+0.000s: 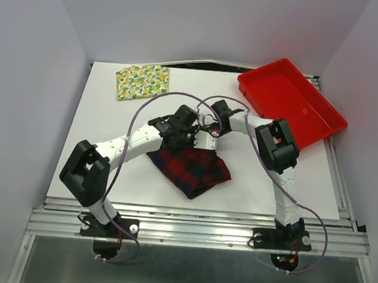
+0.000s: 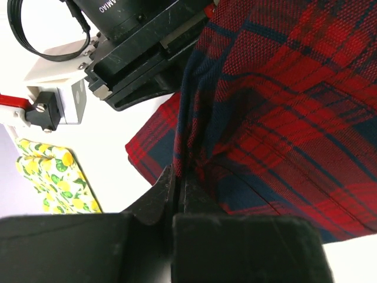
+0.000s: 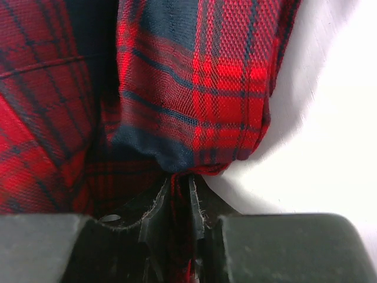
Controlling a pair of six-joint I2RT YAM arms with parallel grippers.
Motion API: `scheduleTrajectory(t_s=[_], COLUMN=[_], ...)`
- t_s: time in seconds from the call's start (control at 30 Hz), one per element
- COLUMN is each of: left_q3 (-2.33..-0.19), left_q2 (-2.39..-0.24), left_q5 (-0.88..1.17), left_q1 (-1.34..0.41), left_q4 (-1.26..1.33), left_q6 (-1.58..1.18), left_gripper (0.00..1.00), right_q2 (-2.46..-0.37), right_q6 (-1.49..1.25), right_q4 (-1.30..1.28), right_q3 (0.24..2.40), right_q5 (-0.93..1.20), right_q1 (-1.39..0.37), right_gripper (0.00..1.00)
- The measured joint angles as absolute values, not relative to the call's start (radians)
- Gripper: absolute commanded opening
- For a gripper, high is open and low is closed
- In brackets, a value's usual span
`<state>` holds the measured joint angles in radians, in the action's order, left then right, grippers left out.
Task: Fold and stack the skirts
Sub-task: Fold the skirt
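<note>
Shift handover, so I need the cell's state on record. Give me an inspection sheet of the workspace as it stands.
Surface: white table, no stains seen.
Job's things: red-and-black plaid skirt bunched at the centre, its far edge lifted; lemon-print skirt lying flat at the far left corner, apart from it.
Clutter: red tray at the far right corner, nothing seen in it.
Grippers: left tool and right tool are each shut on plaid cloth.
Cables: purple cables loop along both arms, clear of the skirts.
Surroundings: plain white walls; metal rail at the near edge.
</note>
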<state>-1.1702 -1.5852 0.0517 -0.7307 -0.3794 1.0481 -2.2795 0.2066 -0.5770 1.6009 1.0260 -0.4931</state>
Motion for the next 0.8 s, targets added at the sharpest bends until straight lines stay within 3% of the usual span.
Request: scheduleTrajectory(t_s=[0.27,0.4,0.53,0.57,0.6,0.7,0.8], left_q3=[-1.124,-1.105,-1.069,-1.066,-1.062,-1.046,-1.032], left_q2=[-1.626,-1.654,-1.666,-1.666,-1.665,-1.634,-1.526], left_q5=[0.072,0.075,0.064,0.059,0.053,0.040,0.028], left_q1=[-0.718,-0.718,-0.718,-0.717,-0.716,-0.711,-0.705], left_q4=[-0.250,-0.176,-0.079,-0.060,-0.038,-0.003,-0.007], left_q6=[1.102,1.111,1.110,1.106,1.102,1.081,1.054], left_gripper=[0.00,0.32,0.45,0.57,0.59,0.81,0.84], right_q2=[-2.291,-2.299,-2.299,-2.299,-2.299,-2.299,-2.299], right_q6=[0.206,0.206,0.206,0.206,0.206,0.206,0.205], right_q4=[-0.579,-0.586,-0.591,-0.592,-0.592,-0.595,-0.595], right_q3=[1.607,1.619,1.621,1.621,1.621,1.622,1.623], right_q5=[1.044,1.048,1.046,1.044,1.044,1.039,1.036], right_q1=[-0.493,-0.493,-0.493,-0.493,-0.493,-0.493,-0.493], right_gripper=[0.22,0.21,0.21,0.21,0.21,0.21,0.21])
